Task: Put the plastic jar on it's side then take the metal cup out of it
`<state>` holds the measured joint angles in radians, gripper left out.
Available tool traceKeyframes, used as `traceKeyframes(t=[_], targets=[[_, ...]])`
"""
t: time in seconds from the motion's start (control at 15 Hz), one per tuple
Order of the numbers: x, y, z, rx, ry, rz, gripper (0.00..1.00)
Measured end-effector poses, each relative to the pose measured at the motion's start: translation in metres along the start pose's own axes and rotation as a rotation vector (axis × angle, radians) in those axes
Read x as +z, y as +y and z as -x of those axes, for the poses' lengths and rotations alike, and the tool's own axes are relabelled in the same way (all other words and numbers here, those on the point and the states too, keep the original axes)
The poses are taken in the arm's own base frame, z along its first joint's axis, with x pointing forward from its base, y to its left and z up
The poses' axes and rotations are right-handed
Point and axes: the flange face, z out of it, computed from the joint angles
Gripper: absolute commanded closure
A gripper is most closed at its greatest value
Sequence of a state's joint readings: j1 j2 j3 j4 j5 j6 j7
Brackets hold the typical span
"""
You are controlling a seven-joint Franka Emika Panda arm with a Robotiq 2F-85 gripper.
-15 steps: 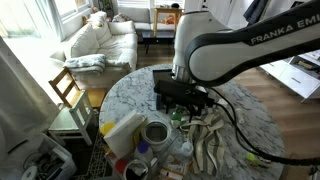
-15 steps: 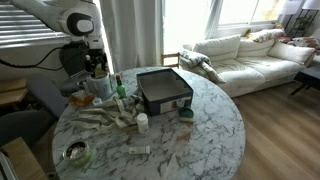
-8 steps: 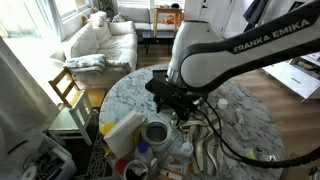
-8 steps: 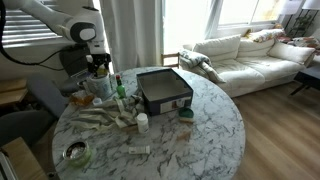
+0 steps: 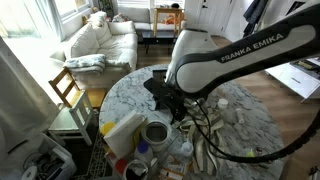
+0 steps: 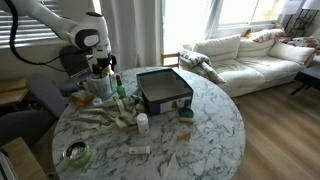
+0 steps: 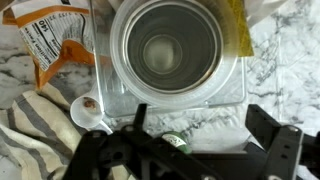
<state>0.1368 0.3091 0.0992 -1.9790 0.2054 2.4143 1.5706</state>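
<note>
The plastic jar (image 7: 180, 88) stands upright on the marble table and I look straight down into its wide mouth in the wrist view. The metal cup (image 7: 165, 50) sits inside it, silver with a dark inside. The jar also shows in both exterior views (image 5: 157, 131) (image 6: 100, 86). My gripper (image 7: 205, 128) is open and empty, its two black fingers just beside the jar's rim, above the table. In both exterior views the gripper (image 5: 176, 108) (image 6: 99, 68) hangs close above the jar.
A small green bottle (image 7: 176, 142) stands near the gripper. An orange and white packet (image 7: 50, 40), a white spoon (image 7: 92, 116) and a striped cloth (image 7: 30, 135) lie beside the jar. A white jug with yellow (image 5: 122, 134), a dark box (image 6: 163, 90) and a flat tin (image 6: 75, 153) stand on the table.
The arm has swung down and closer over the jar. The gripper stays open; the jar and cup have not moved.
</note>
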Motion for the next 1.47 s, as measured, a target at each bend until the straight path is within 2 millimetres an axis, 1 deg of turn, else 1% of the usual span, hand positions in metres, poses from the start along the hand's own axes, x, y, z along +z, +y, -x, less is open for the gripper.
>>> traceKeyframes(t=[0.27,0.47,0.6,0.67,0.73,0.93,1.0,1.07,1.13,1.2,1.27,1.4,1.47], targets=[[-0.005,-0.006,-0.002,0.063,-0.027,-0.013,0.0],[-0.001,-0.009,-0.002,0.119,-0.047,-0.008,0.0],[0.004,-0.011,-0.003,0.152,-0.051,-0.002,0.08],[0.007,-0.012,-0.004,0.168,-0.052,0.001,0.17],[0.01,-0.013,-0.005,0.185,-0.055,0.004,0.21],[0.014,-0.018,-0.007,0.226,-0.064,0.006,0.43],[0.015,-0.019,-0.007,0.238,-0.067,0.006,0.55],[0.015,-0.02,-0.007,0.246,-0.069,0.006,0.61],[0.016,-0.021,-0.007,0.254,-0.071,0.005,0.64],[0.015,-0.022,-0.007,0.26,-0.073,0.003,0.74],[0.015,-0.023,-0.007,0.264,-0.075,0.001,0.82],[0.014,-0.025,-0.007,0.269,-0.077,-0.001,0.91],[0.014,-0.025,-0.007,0.271,-0.078,-0.002,1.0]])
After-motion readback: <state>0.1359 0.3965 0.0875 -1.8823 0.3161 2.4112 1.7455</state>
